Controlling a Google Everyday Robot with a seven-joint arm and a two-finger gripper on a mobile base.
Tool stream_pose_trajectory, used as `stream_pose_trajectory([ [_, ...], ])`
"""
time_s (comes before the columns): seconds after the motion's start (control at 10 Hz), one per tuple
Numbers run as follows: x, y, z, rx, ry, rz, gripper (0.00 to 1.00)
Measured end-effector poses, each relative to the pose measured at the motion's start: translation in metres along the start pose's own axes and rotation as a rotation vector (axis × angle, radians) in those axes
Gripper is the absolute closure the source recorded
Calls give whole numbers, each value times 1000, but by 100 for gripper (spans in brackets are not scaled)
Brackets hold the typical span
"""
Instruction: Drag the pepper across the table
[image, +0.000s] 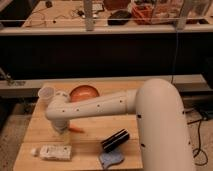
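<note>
The pepper (76, 129) is a small slim orange piece lying on the light wooden table (95, 131), left of the middle. Only part of it shows, poking out to the right from under the arm's end. My gripper (61, 128) points down at the table just left of the pepper, at or touching its left end; the wrist hides the contact. The thick white arm (105, 106) reaches in from the right across the table.
An orange bowl (84, 92) and a pale cup (47, 94) stand at the back left. A white bottle (54, 151) lies near the front left edge. A black cylinder (115, 140) and a blue cloth (111, 159) lie at the front middle.
</note>
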Motion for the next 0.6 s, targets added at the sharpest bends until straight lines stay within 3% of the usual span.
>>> stream_pose_trajectory([
  [0.3, 33, -22, -10, 13, -26, 16, 20],
  [0.6, 59, -53, -5, 17, -40, 32, 20],
])
